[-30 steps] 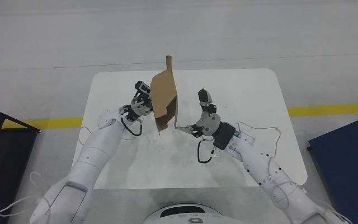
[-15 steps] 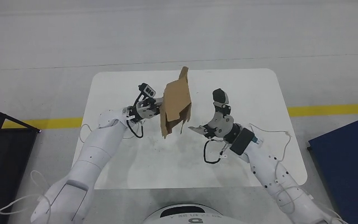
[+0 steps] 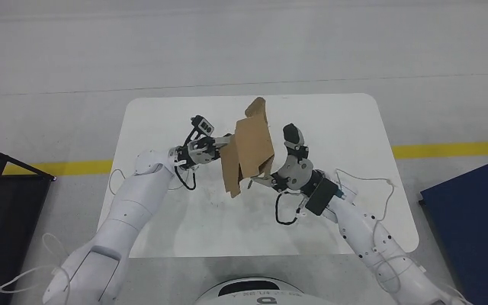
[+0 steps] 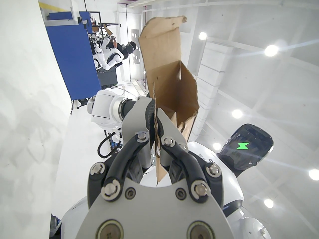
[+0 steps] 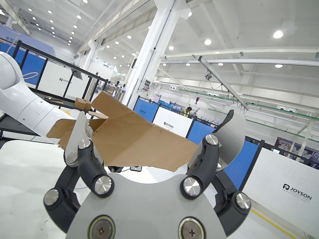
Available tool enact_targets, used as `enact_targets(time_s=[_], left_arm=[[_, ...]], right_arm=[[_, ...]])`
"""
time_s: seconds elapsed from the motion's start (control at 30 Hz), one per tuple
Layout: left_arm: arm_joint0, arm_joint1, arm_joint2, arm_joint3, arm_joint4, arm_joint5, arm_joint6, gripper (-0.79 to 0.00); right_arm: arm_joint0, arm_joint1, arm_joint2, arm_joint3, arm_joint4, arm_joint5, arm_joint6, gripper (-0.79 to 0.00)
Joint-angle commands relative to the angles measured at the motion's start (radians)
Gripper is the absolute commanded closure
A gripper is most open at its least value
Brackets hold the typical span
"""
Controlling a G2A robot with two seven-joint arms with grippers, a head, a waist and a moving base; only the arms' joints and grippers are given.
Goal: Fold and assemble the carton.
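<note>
A brown cardboard carton (image 3: 250,149), partly unfolded with loose flaps, is held up above the middle of the white table (image 3: 152,221). My left gripper (image 3: 221,144) is shut on one of its edges, and the left wrist view shows the cardboard (image 4: 169,80) pinched between the two fingers (image 4: 149,115). My right gripper (image 3: 276,156) stands open on the carton's other side. In the right wrist view the carton (image 5: 134,140) lies between the spread fingers (image 5: 81,128), close to them; contact is unclear.
The white table has rounded corners and carries nothing else. A yellow floor line (image 3: 442,149) runs behind it, a black frame (image 3: 15,171) stands at the left edge and a blue panel (image 3: 457,206) at the right.
The left gripper has carried the carton to the right and tilted it. The right gripper drew back to the right, then came in again to the carton's side.
</note>
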Motion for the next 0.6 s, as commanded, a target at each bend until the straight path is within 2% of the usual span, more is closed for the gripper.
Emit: enact_targets(time_s=[0.0,0.57], left_arm=[[0.001,-0.001,-0.003,-0.001,-0.006,0.003,-0.004,0.0],[0.008,-0.014,-0.026,0.008,-0.092,0.063,-0.049,0.0]], right_arm=[[0.003,-0.001,-0.002,0.001,0.0,0.0,0.012,-0.785],[0.0,-0.003,-0.013,-0.027,-0.049,-0.009,0.036,-0.785]])
